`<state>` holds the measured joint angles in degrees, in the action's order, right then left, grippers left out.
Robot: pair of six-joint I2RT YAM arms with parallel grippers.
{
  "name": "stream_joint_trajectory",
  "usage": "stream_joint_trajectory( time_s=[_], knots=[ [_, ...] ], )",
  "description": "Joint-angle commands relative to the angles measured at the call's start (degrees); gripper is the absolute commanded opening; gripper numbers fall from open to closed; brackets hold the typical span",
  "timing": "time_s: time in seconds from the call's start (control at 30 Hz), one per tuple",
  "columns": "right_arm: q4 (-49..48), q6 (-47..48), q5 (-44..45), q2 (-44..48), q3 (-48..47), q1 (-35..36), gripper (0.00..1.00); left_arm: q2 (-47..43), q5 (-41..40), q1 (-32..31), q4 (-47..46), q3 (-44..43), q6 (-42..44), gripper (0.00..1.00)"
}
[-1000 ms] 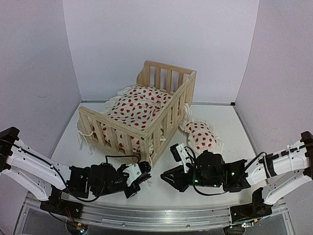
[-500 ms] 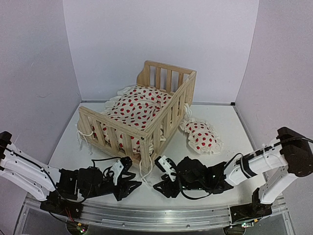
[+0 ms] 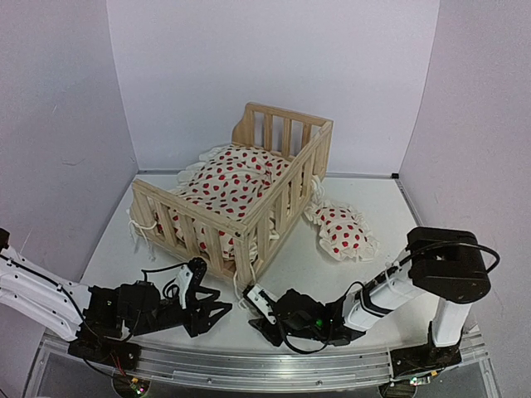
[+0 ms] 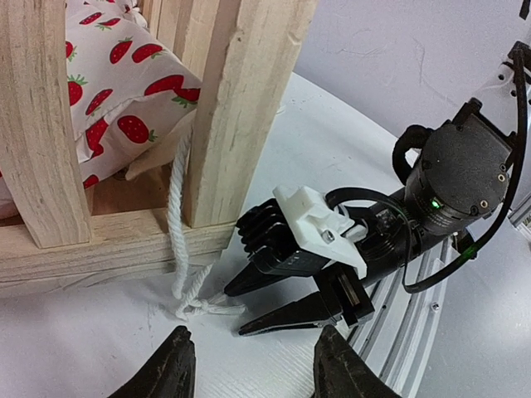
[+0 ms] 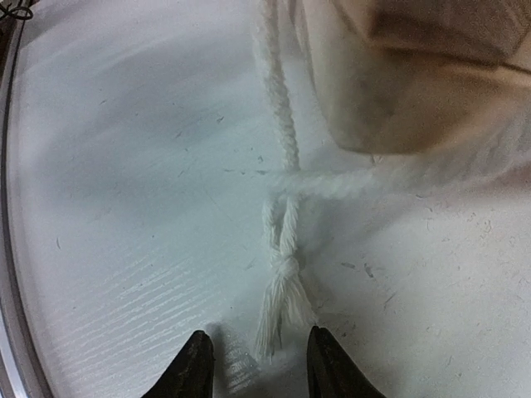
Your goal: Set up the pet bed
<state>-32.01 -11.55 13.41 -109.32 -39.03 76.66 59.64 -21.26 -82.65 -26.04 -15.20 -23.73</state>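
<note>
Left gripper [image 4: 253, 350], clenched a second ago, now stands released and empty, right gripper [image 5: 259, 340] closing at the table over the knotted white tie string [image 4: 176, 215] at the near corner post of the light pine slatted pet bed [image 3: 191, 201] mid-table.

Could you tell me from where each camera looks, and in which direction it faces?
Top external: above and behind the robot, looking down and forward at the pet bed; left arm and right arm show below.
Left wrist: low over the table, facing the bed's corner post, the knotted string and the right claw; own fingertips below.
Right wrist: near the table, facing that knot; own fingertips below.
Shared: both wrist views show the knot.
</note>
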Motion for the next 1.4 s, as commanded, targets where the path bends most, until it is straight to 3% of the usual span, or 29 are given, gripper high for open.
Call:
stream_joint_trajectory(
  time_s=[0.0, 0.17, 0.27, 0.53, 0.63, 0.87, 1.0, 1.2, 1.37],
  knots=[
    [-9.2, 2.0, 4.1, -3.6, -1.7, 1.5, 0.33, -0.8, -0.7, 0.3, -0.3, -1.1, -0.6, 0.49],
    [-11.5, 1.6, 9.9, -6.2, -1.3, 1.9, 0.16, -1.7, -0.6, 0.3, 0.2, -1.1, -0.4, 0.49],
    [-12.1, 0.8, 12.7, -5.2, -0.1, 1.9, 0.00, -1.9, -0.2, 0.3, 0.5, -1.1, -0.4, 0.50],
    [-6.2, -4.9, 3.8, 10.0, 7.3, 2.0, 0.00, -1.4, 3.9, 0.2, 0.4, -3.3, 5.0, 0.57],
    [-0.6, -8.1, -1.2, 15.6, 8.0, 1.9, 0.00, 2.3, 8.6, 0.1, 0.2, -6.0, 11.4, 0.66],
    [7.7, -9.6, -4.6, 24.5, 6.7, 2.0, 0.00, 11.2, 12.3, -0.2, -1.6, -12.4, 27.3, 0.70],
    [9.1, -8.8, -6.0, 27.6, 6.9, 2.0, 0.00, 14.8, 12.9, -0.1, -1.5, -14.3, 34.5, 0.70],
    [9.9, -7.7, -8.2, 31.2, 7.7, 2.0, 0.00, 20.2, 13.5, 0.8, -1.2, -16.8, 38.1, 0.66],
    [12.1, -6.8, -9.2, 32.6, 7.1, 2.0, 0.00, 20.7, 13.3, 1.3, -1.0, -18.0, 39.3, 0.54]
  ],
)
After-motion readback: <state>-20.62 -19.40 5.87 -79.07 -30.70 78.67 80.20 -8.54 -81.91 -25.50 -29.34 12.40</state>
